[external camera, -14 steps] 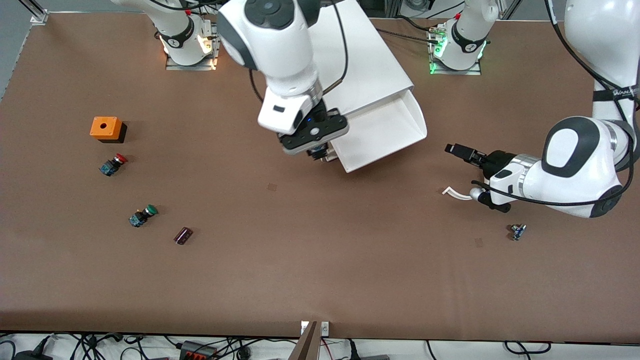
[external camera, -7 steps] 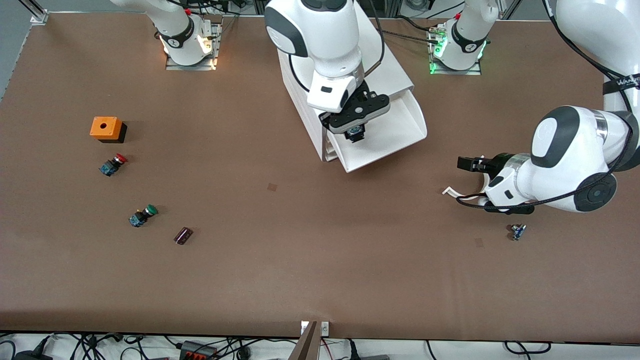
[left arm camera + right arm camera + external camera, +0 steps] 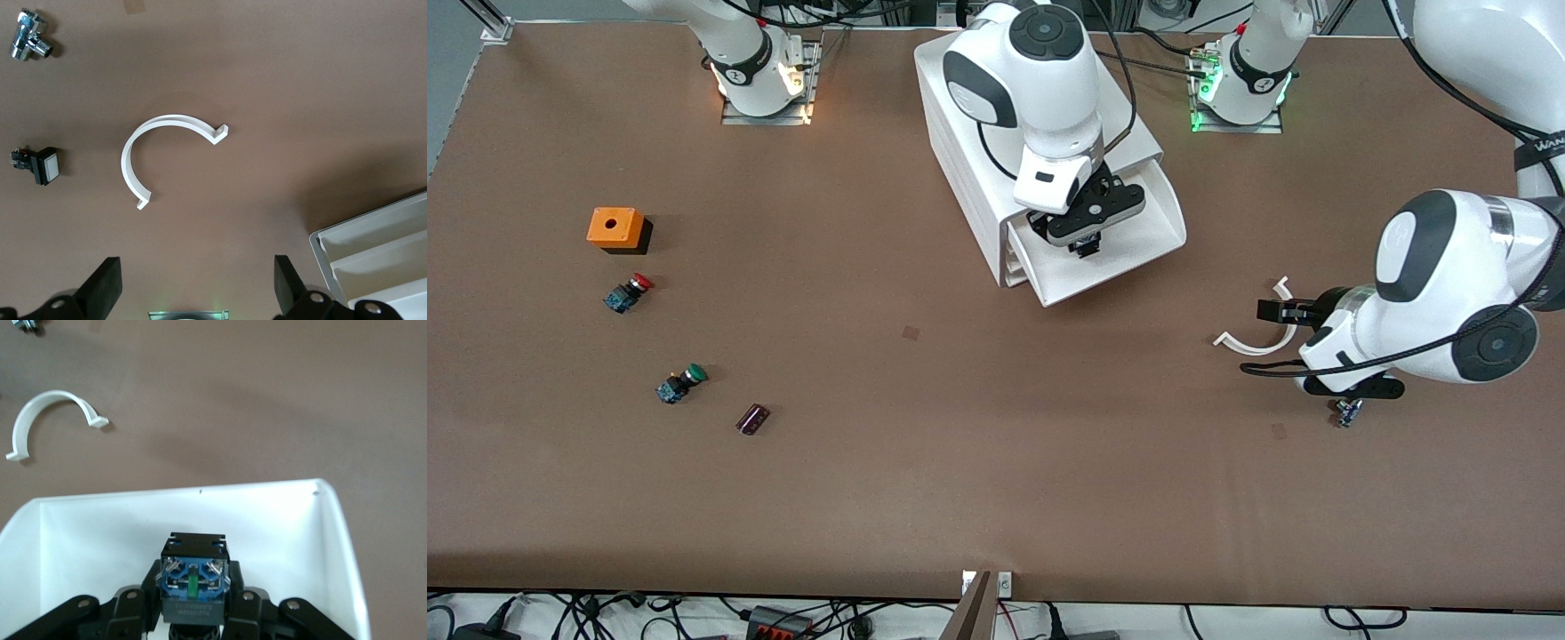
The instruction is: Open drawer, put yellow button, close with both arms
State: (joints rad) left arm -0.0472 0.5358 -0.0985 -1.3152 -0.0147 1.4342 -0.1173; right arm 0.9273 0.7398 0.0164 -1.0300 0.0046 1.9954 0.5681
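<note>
The big white cabinet (image 3: 960,133) stands at the table's back middle, and one drawer (image 3: 1152,209) is pulled out open. My right gripper (image 3: 1087,244) hangs over the open drawer, shut on a push-button. The right wrist view shows the button's blue and black body (image 3: 193,577) between the jaws, above the drawer's white floor (image 3: 100,527). Its cap is hidden, so I cannot see its colour. My left gripper (image 3: 1272,311) is open and empty, high over the table toward the left arm's end. In the left wrist view its fingers (image 3: 100,290) stand wide apart.
A white curved clip (image 3: 1249,342) (image 3: 163,150) lies under the left gripper, with a small metal part (image 3: 1347,412) nearer the camera. An orange box (image 3: 615,228), a red-capped button (image 3: 628,292), a green-capped button (image 3: 680,383) and a small dark piece (image 3: 752,419) lie toward the right arm's end.
My right arm has swung, with the button, from the cabinet's front corner to over the open drawer. My left gripper has drawn back from the drawer toward its own end of the table.
</note>
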